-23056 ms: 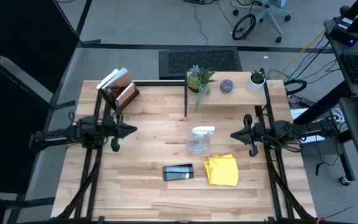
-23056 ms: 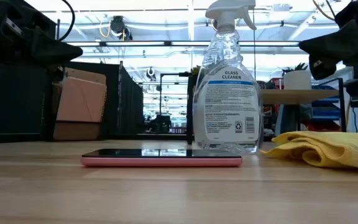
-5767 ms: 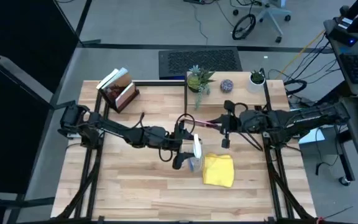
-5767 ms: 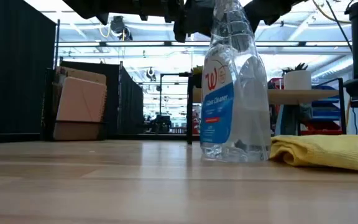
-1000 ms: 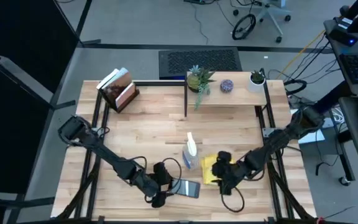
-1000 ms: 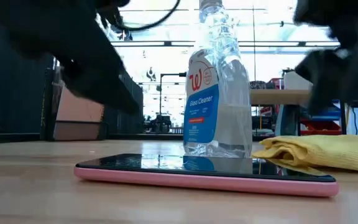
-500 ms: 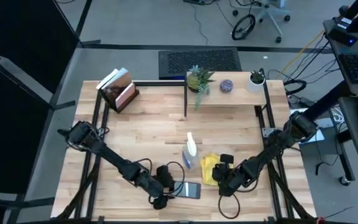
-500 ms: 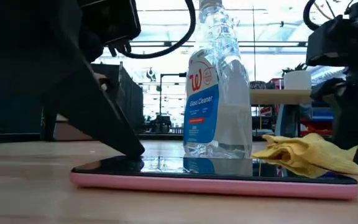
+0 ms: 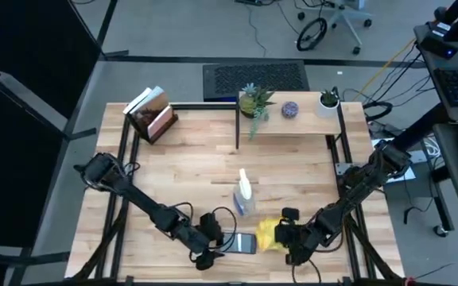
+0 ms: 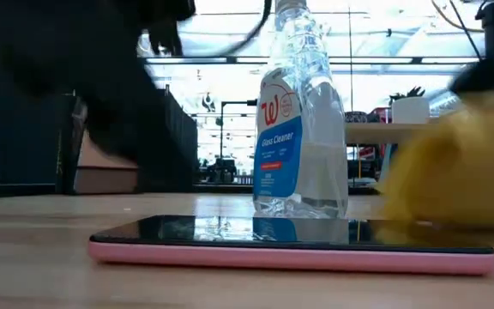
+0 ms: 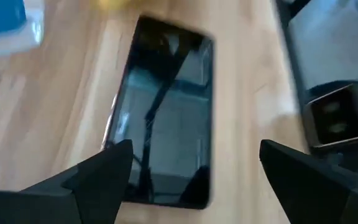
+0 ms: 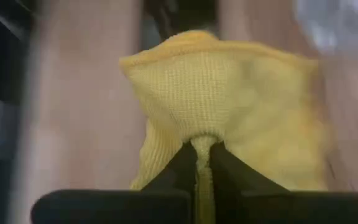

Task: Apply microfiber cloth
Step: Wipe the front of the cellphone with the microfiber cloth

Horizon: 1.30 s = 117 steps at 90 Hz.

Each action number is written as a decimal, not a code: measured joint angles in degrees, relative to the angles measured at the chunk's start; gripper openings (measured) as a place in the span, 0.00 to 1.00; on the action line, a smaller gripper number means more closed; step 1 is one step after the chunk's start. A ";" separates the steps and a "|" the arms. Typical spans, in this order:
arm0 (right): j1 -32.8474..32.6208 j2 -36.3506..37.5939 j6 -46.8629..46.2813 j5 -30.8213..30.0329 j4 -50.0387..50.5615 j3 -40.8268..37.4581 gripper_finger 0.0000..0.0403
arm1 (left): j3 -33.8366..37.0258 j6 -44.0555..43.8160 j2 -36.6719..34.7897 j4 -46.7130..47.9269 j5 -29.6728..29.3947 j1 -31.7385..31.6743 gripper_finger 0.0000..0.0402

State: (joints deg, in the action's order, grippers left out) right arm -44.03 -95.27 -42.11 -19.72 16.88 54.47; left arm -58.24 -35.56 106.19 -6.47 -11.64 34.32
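Up comes the microfiber cloth [image 9: 269, 232]: half a second ago it still lay spread beside the spray bottle [image 9: 243, 193], and now it is bunched into a small lump, pulled toward the near edge of the table [image 9: 189, 155] and right up against the end of the phone [image 9: 242, 243]. The right gripper [image 9: 286, 241] has travelled with it, dropping closer to the table's front edge. Its wrist view settles the grip: the two dark fingertips [image 12: 186, 163] are pinched tight together with a fold of yellow cloth [image 12: 229, 106] caught between them, the rest of the fabric billowing out ahead of the jaws. From the low view the cloth [image 10: 453, 163] is a tall yellow blur rising above the far end of the phone [image 10: 290, 242], where moments ago it sat low on the wood.

Over on the other side, the left gripper [image 9: 211, 241] has barely shifted; it sits at the phone's opposite end. Its wrist view shows the fingers [image 11: 101, 174] spread wide apart, gripping nothing, with the dark phone [image 11: 163, 118] lying flat on the table between and ahead of them. The bottle stands upright just past the phone, where it was a moment ago.
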 joint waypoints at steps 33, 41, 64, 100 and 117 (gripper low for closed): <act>2.53 -11.94 11.11 -8.57 -12.04 9.61 0.00 | -1.87 2.94 -0.35 12.32 -6.91 2.82 0.84; 3.84 -15.07 12.84 -8.87 -12.61 13.07 0.00 | -1.87 3.24 -0.36 11.25 -8.95 2.83 0.84; 6.80 -23.08 15.26 -7.43 -12.44 19.74 0.00 | -1.89 3.27 3.09 9.20 -9.82 2.38 0.84; 9.09 -25.42 10.85 -5.71 -9.26 20.13 0.00 | -2.31 -2.10 10.22 5.70 -10.99 1.29 0.84; 8.11 -23.36 8.42 -4.12 0.62 20.22 0.00 | -2.28 -2.17 10.37 5.88 -11.06 1.97 0.84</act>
State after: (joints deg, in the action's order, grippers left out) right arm -35.92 -118.63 -33.68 -23.84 17.49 74.70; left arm -60.52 -37.74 116.55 -0.59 -22.70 36.29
